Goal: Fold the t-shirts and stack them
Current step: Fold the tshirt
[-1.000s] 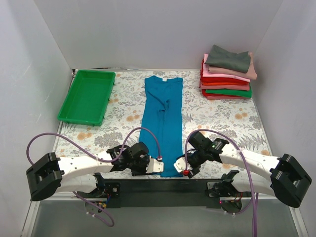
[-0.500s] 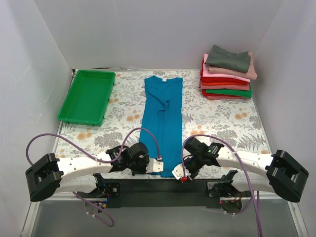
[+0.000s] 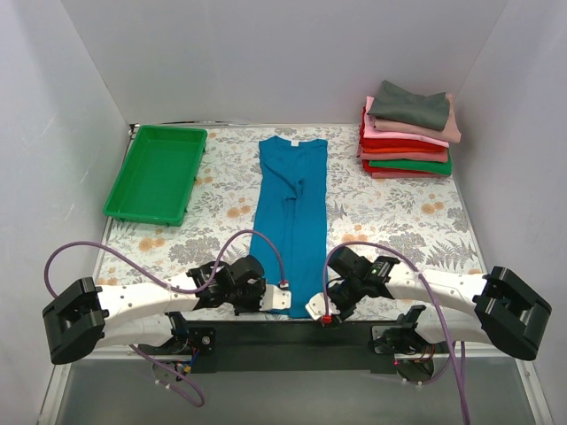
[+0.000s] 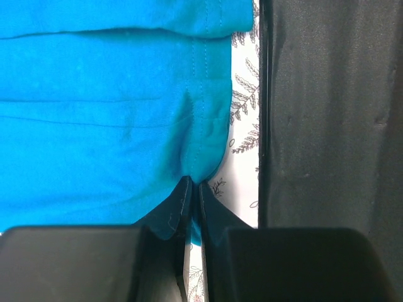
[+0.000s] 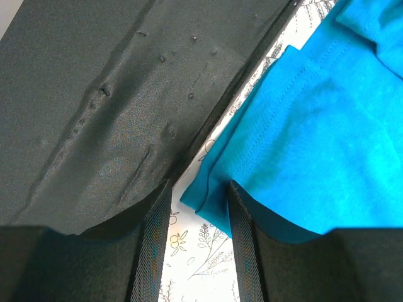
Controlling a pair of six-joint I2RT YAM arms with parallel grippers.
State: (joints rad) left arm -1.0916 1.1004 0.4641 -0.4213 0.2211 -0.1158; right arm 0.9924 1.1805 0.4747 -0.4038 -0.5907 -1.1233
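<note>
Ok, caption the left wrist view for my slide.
Left gripper shut on the teal t-shirt's hem, floral tabletop and black strip alongside.

The right hand (image 5: 196,194) hangs low over the near edge of the flower-printed worktop (image 5: 200,261). Its two black fingers (image 5: 150,239) stand apart, with the near right corner of the teal-blue t-shirt (image 5: 315,126) lying in the gap between them. A double-stitched hem runs off from that corner across flat cloth, while on the near side, past a thin strip of the print, lies a dark matt panel (image 5: 94,94), scuffed and dimpled.
</note>
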